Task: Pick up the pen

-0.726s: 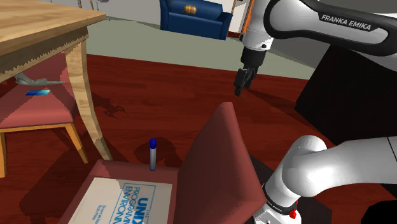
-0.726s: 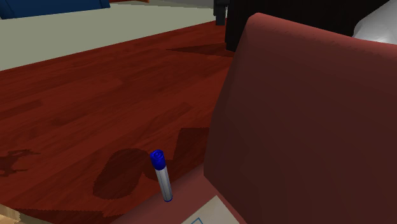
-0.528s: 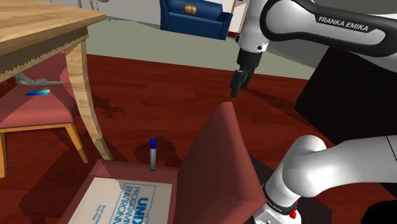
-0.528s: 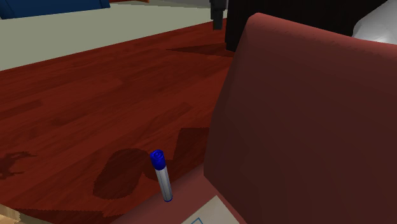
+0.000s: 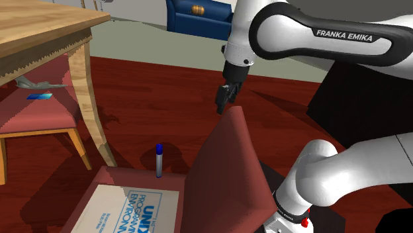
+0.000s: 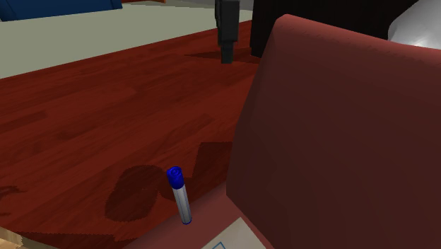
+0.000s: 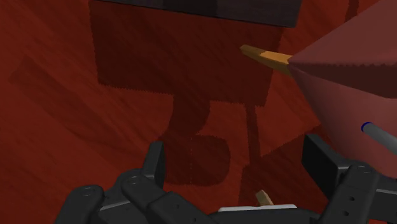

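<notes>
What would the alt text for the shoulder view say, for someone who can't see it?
A white robot arm reaches over a dark red floor, its black end effector open and empty, showing just above the backrest of a red chair. On that chair's seat a blue-capped pen stands upright beside a white book; a wooden table stands at the left.

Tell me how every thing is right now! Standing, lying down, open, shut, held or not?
Pen: standing upright at the edge of the red chair's seat, blue cap on top, nothing touching it.
Gripper: jaws open, holding nothing, in the air near the top of the chair's back.
Book: closed, lying flat on the seat, cover up.
Red chair: standing upright.
</notes>
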Controlling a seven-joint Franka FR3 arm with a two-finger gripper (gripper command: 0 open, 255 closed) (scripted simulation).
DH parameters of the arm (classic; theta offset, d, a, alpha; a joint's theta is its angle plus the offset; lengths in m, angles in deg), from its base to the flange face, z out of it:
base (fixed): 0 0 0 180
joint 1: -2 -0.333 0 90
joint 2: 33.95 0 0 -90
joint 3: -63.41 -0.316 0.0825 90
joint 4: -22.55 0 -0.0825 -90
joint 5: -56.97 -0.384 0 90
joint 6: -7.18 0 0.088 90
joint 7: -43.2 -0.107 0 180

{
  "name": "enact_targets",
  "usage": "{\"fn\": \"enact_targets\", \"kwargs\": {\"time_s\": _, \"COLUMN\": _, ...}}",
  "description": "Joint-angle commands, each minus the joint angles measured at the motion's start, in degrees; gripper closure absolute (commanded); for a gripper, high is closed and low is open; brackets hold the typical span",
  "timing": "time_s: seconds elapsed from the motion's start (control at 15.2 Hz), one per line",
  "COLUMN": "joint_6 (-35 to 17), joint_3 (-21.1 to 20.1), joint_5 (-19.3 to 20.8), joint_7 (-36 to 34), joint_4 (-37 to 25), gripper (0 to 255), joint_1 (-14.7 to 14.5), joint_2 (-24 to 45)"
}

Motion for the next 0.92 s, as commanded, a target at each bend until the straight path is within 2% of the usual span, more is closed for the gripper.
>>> {"fn": "enact_targets", "kwargs": {"time_s": 0.0, "joint_6": -2.18, "joint_3": -1.66, "joint_5": -1.13, "joint_7": -1.15, "joint_4": -0.09, "gripper": 0, "joint_1": -0.96, "joint_2": 1.56}}
{"fn": "enact_targets", "kwargs": {"time_s": 0.46, "joint_6": -9.96, "joint_3": -8.41, "joint_5": -4.17, "joint_7": -6.1, "joint_4": -1.87, "gripper": 0, "joint_1": -4.13, "joint_2": 8.73}}
{"fn": "enact_targets", "kwargs": {"time_s": 0.86, "joint_6": -16.17, "joint_3": -14.36, "joint_5": -4.64, "joint_7": -10.66, "joint_4": -5.54, "gripper": 0, "joint_1": -6.03, "joint_2": 16.47}}
